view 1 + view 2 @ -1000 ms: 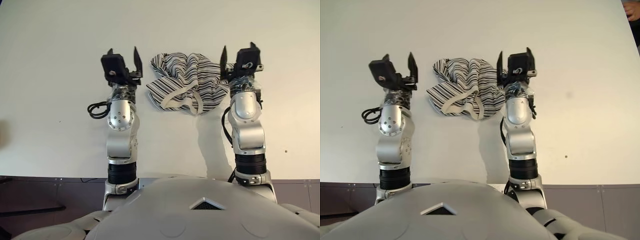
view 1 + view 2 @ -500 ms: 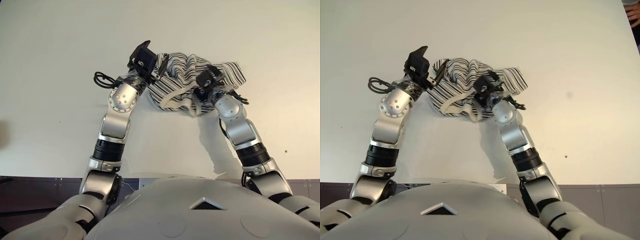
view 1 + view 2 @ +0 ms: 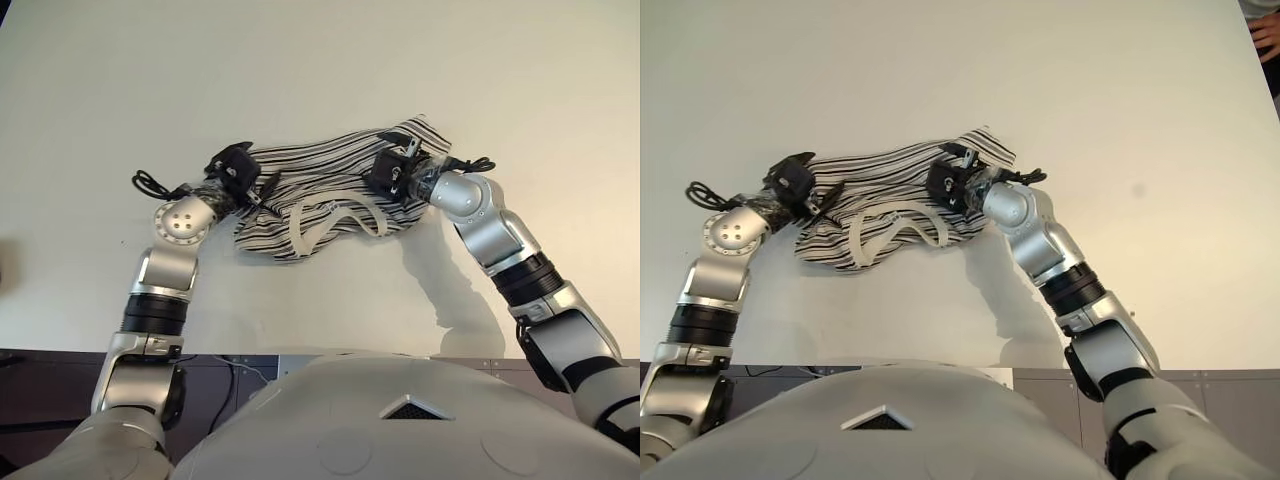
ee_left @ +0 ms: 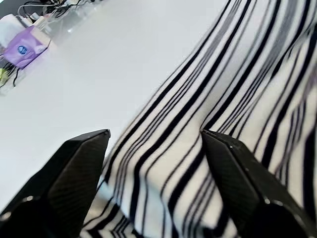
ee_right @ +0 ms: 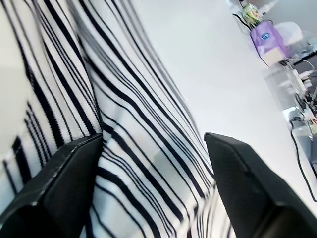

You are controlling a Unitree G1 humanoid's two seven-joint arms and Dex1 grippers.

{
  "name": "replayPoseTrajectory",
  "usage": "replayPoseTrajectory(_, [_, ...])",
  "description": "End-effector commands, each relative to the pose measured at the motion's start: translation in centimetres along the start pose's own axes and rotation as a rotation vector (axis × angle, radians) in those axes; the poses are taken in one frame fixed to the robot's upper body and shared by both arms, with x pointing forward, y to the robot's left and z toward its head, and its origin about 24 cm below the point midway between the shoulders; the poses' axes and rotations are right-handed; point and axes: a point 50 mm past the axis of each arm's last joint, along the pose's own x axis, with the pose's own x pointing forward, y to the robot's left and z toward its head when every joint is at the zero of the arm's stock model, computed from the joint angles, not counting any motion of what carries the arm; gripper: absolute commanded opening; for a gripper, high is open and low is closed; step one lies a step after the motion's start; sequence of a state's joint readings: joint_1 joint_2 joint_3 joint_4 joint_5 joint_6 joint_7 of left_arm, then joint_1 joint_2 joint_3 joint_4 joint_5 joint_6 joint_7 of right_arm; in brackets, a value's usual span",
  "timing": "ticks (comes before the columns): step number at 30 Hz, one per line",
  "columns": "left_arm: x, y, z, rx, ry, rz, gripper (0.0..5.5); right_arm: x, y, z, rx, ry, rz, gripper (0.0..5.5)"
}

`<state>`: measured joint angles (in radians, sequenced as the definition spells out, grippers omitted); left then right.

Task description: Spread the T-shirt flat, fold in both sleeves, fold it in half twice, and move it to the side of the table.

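Straddling one T-shirt (image 3: 320, 188), left gripper (image 4: 156, 134), right gripper (image 5: 153, 138)

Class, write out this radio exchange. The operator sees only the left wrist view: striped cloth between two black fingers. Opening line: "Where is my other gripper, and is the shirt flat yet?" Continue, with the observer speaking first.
Observer: Your right gripper is at the right end of the shirt, jaws open, cloth between them.
Operator: And is it flat?
Observer: No. It lies stretched sideways on the table, still creased and bunched.
Operator: Which way is the neck?
Observer: The cream neckband is on the edge nearer the robot.
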<state>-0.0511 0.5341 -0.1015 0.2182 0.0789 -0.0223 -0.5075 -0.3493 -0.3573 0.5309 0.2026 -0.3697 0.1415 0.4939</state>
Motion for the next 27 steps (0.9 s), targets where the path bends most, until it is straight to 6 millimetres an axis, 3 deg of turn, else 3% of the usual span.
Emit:
replayPoseTrajectory(1, [-2.2,3.8,-3.2,-0.148,0.053,0.136,3.39,-1.9,1.1,-7.1,-0.006,0.337,0.067,3.60])
replayPoseTrajectory(4, [-2.7,4.5,-2.7,-0.232,-0.056,0.111,3.39,-2.2,1.7,-7.2,-0.004,0.334,0.090,3.60])
replayPoseTrajectory(7, [-2.9,6.3,-4.3,-0.130,0.065,0.226,3.39,-2.7,1.7,-6.2,0.035,0.264,0.077,3.60])
replayPoseTrajectory(8, [-2.6,6.6,-3.5,-0.117,0.030,0.255,3.39,-2.8,0.7,-5.0,0.101,0.183,0.007,3.60])
replayPoseTrajectory(11, [-2.1,5.5,1.4,-0.120,-0.209,0.213,3.39,-4.9,-5.5,-1.0,0.304,-0.101,-0.345,3.60])
replayPoseTrajectory(13, [-2.1,4.2,4.3,-0.137,-0.324,0.164,3.39,-6.8,-8.6,-1.4,0.329,-0.106,-0.500,3.60])
replayPoseTrajectory(15, [-2.0,2.3,6.3,-0.156,-0.387,0.087,3.39,-7.8,-9.6,-3.7,0.284,0.010,-0.545,3.60])
replayPoseTrajectory(17, [-2.0,-0.1,5.8,-0.086,-0.311,-0.038,3.39,-9.0,-8.7,-5.8,0.145,0.113,-0.468,3.60])
replayPoseTrajectory(19, [-3.5,-1.3,3.3,0.044,-0.153,-0.107,3.39,-11.1,-7.3,-6.8,-0.062,0.106,-0.315,3.60])
replayPoseTrajectory(22, [-6.8,0.0,1.4,0.149,-0.030,-0.075,3.39,-14.5,-5.9,-8.4,-0.259,0.137,-0.153,3.60])
replayPoseTrajectory(24, [-10.1,0.1,0.9,0.224,0.047,-0.199,3.39,-16.4,-3.1,-10.0,-0.334,0.184,0.079,3.60])
replayPoseTrajectory(27, [-12.1,-0.5,0.7,0.261,0.103,-0.342,3.39,-17.0,-0.3,-10.3,-0.340,0.152,0.232,3.60])
